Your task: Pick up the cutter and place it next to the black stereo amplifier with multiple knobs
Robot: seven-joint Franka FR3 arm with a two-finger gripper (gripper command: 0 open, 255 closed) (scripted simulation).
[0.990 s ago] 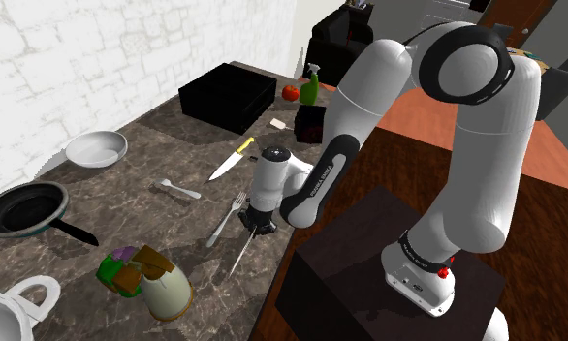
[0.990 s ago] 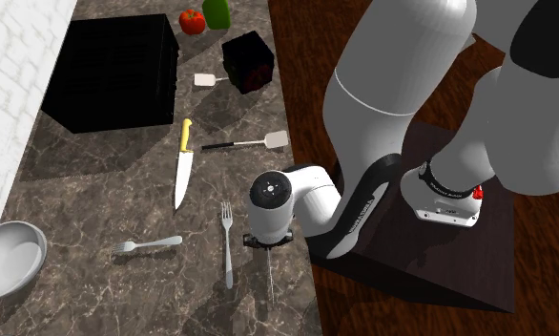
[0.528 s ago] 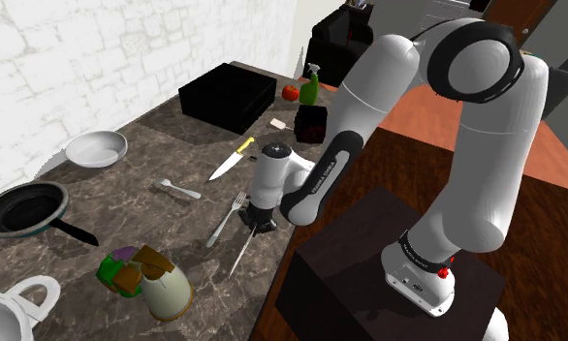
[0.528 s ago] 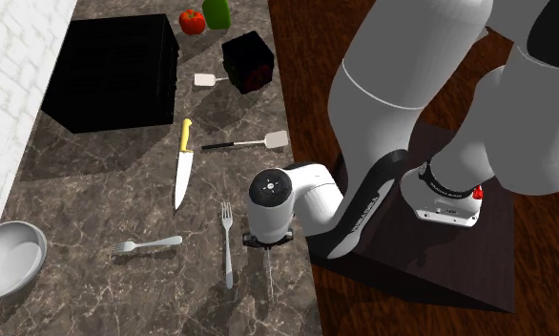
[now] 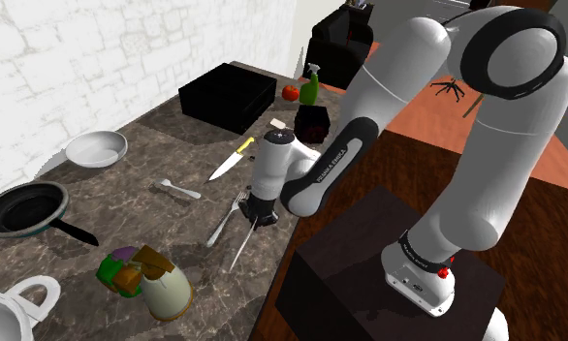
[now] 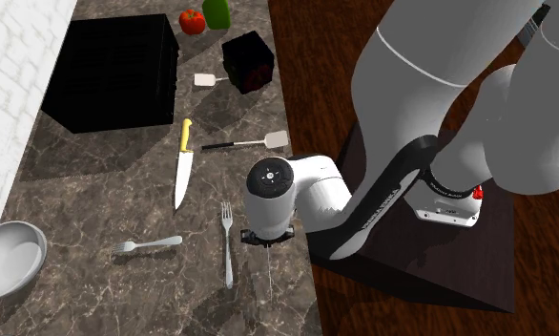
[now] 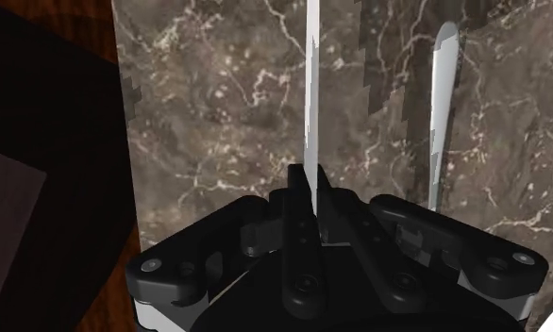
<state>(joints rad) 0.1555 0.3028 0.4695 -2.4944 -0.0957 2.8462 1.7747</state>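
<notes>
The cutter [image 7: 311, 85] is a thin silver blade clasped between my black fingers [image 7: 297, 203]. In the shoulder view my gripper [image 5: 254, 221] is shut on the cutter [image 5: 241, 248], which slants down towards the marble counter [image 5: 156, 145] near its front edge. From the second exterior view the gripper [image 6: 266, 239] sits under the white wrist, with the cutter [image 6: 269, 275] pointing away from the amplifier. The black amplifier [image 5: 229, 95] [image 6: 111, 72] stands at the far end of the counter by the wall, well away from the gripper.
A fork [image 5: 226, 221] [image 6: 227, 244] lies just beside the cutter. A yellow-handled knife [image 6: 182, 164], a spatula [image 6: 244, 143], a second fork [image 6: 146, 245], a small black cube [image 6: 247, 60], a tomato [image 6: 192, 20] and a white bowl [image 5: 96, 148] share the counter. A frying pan [image 5: 25, 208] sits nearer the shoulder view's left.
The wrist has risen a little and drawn slightly towards the amplifier end, taking the cutter with it. The upper arm has swung towards the shoulder view's right.
</notes>
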